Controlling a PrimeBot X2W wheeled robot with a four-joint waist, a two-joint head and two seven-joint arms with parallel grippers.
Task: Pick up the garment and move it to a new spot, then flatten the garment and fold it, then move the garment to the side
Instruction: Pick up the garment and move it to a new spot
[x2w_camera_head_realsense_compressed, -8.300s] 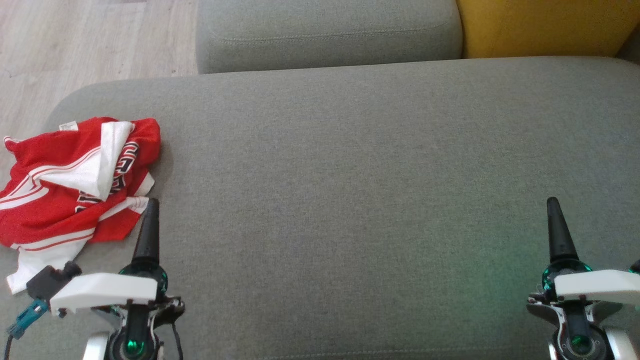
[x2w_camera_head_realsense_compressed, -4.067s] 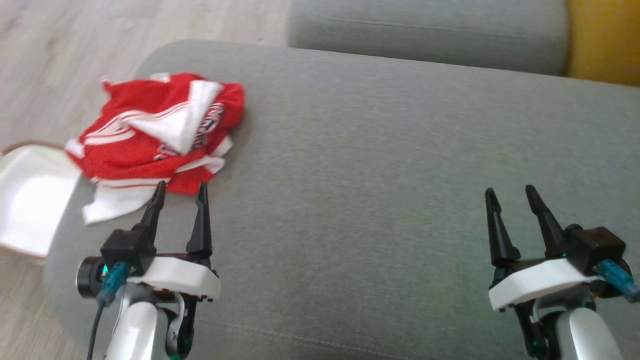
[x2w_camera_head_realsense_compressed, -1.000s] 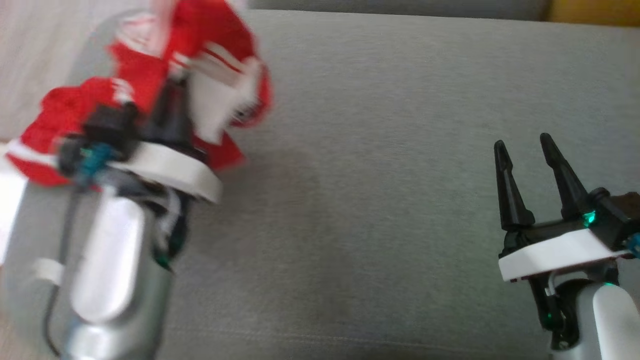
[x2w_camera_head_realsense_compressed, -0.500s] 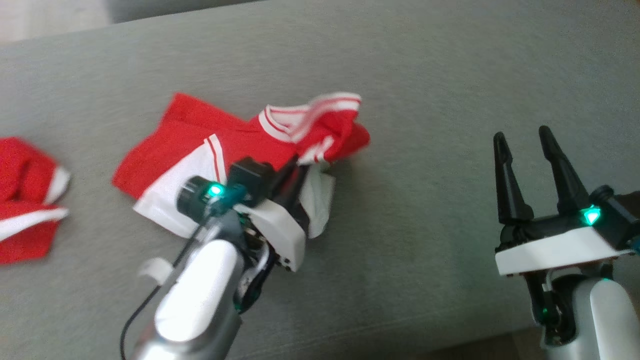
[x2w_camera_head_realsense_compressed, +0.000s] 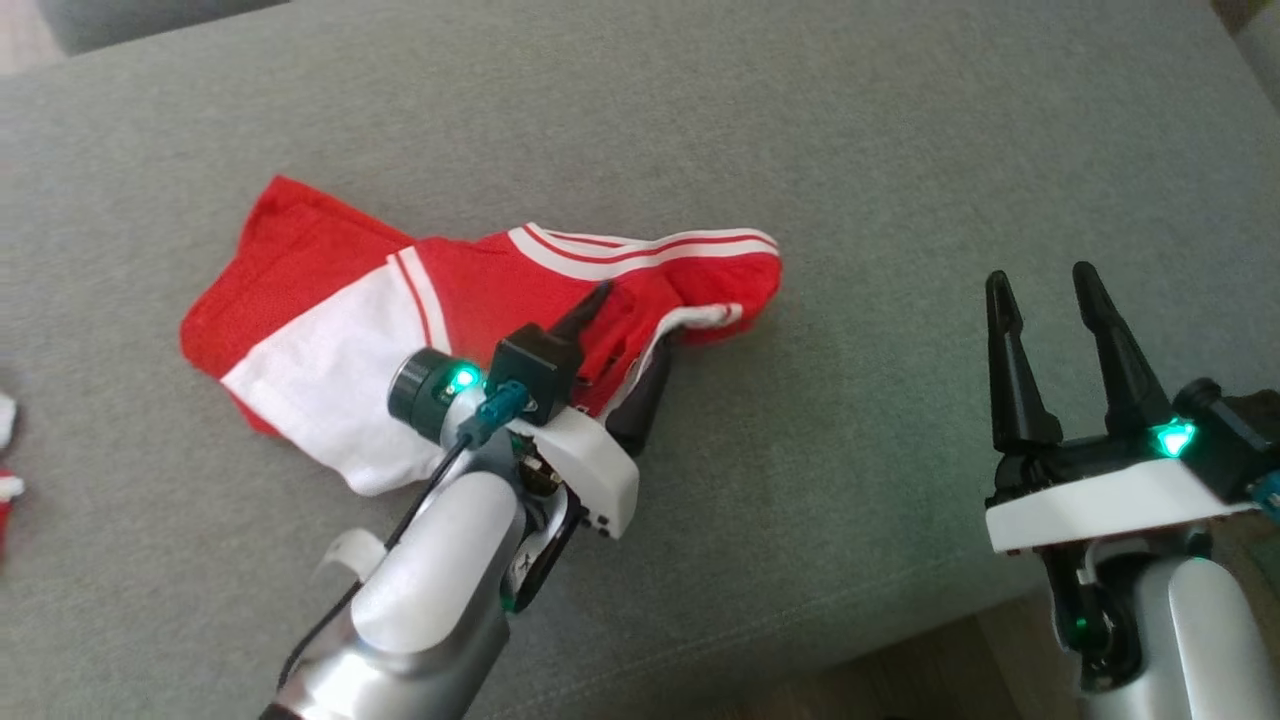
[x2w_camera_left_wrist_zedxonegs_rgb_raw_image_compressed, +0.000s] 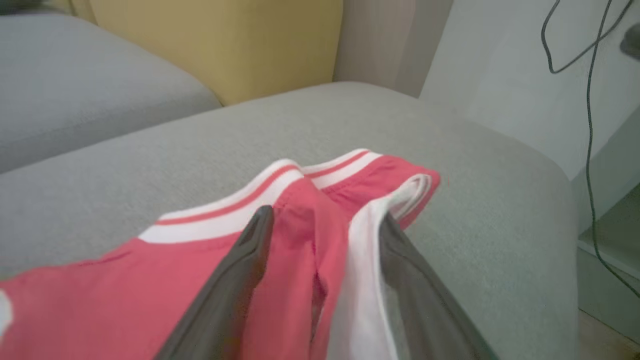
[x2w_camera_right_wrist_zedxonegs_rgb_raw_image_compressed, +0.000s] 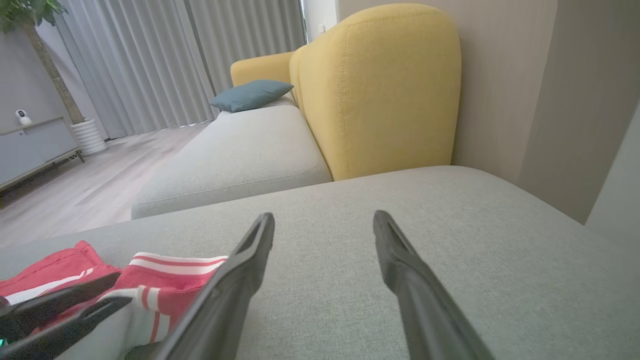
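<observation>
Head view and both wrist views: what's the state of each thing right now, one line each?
Red and white sports garment: lying rumpled on the grey fabric sofa cushion, partly spread, not folded.
Left gripper: open, fingers on either side of a raised fold of the garment.
Right gripper: open, empty, apart from the garment.

The red garment with white panels and striped trim (x2w_camera_head_realsense_compressed: 420, 300), bunched at the left end of the grey fabric sofa cushion (x2w_camera_head_realsense_compressed: 800, 120) in the earlier pictures, is now being left nearer the cushion's middle, spread out flatter. It is being let go by the left gripper (x2w_camera_head_realsense_compressed: 635, 318). Its two dark fingers (x2w_camera_left_wrist_zedxonegs_rgb_raw_image_compressed: 240, 280), clamped on the cloth half a second ago, are now being held wide apart, with a fold between them.
</observation>
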